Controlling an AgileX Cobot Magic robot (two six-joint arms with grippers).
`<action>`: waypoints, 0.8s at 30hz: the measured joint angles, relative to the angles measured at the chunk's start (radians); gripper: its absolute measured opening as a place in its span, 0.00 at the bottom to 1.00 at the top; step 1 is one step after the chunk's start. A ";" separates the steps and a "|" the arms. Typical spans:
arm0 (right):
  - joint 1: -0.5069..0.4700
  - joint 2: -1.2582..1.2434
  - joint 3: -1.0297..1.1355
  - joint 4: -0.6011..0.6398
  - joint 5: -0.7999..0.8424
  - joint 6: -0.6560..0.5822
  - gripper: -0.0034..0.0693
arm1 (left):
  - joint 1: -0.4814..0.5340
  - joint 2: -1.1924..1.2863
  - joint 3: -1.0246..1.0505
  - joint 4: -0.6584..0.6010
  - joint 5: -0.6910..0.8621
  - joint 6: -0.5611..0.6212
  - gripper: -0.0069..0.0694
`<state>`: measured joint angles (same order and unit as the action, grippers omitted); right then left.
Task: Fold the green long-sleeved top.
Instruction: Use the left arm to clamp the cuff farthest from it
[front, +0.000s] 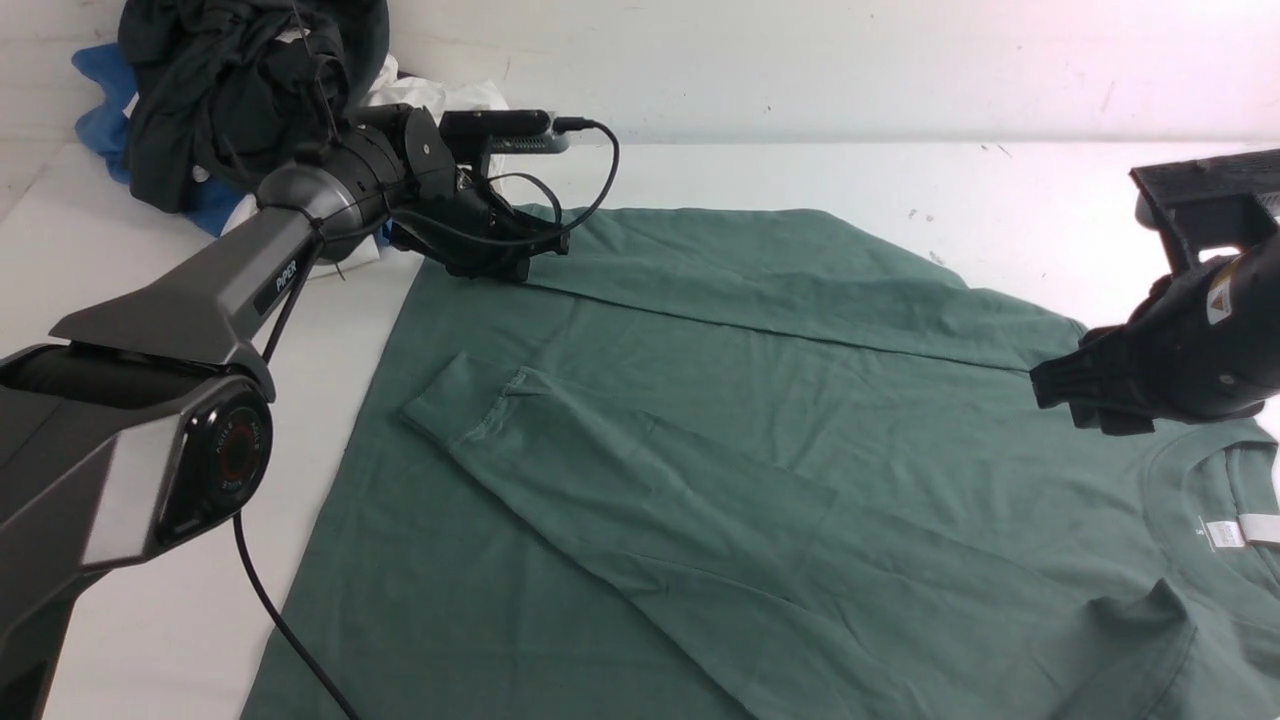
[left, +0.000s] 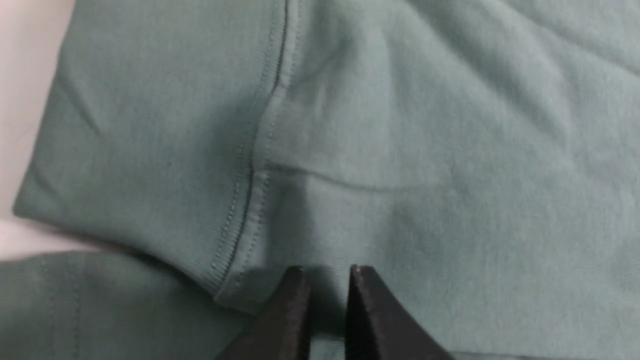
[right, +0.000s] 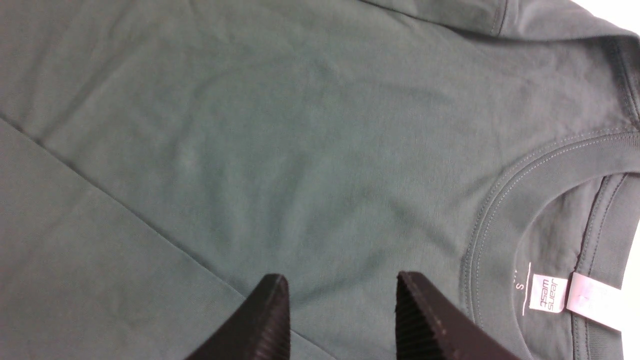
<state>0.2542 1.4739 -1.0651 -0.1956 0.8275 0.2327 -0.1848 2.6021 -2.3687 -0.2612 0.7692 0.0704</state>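
Front view: green top (front: 760, 370) lies flat, one sleeve (front: 600, 480) folded diagonally across.

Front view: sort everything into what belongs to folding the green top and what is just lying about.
For the job: green long-sleeved top, left gripper, right gripper.

Lying about: dark clothes pile, blue cloth and white cloth, all at the far left of the table.

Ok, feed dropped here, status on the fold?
Left claw nearly closed at far sleeve cuff, grip unclear. Right claw open above chest. Green top flat, both sleeves folded in. Nothing blocking.
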 joint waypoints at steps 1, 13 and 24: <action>0.000 0.000 0.000 0.000 0.000 0.000 0.44 | 0.000 0.000 -0.001 0.000 0.000 0.000 0.18; 0.000 0.000 0.000 0.000 0.000 0.000 0.44 | 0.001 0.002 -0.047 0.000 0.022 0.044 0.08; 0.000 0.000 0.000 0.000 0.000 -0.004 0.44 | 0.045 0.018 -0.108 0.168 -0.084 -0.082 0.32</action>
<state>0.2542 1.4739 -1.0651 -0.1956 0.8275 0.2287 -0.1397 2.6196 -2.4765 -0.0933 0.6856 -0.0116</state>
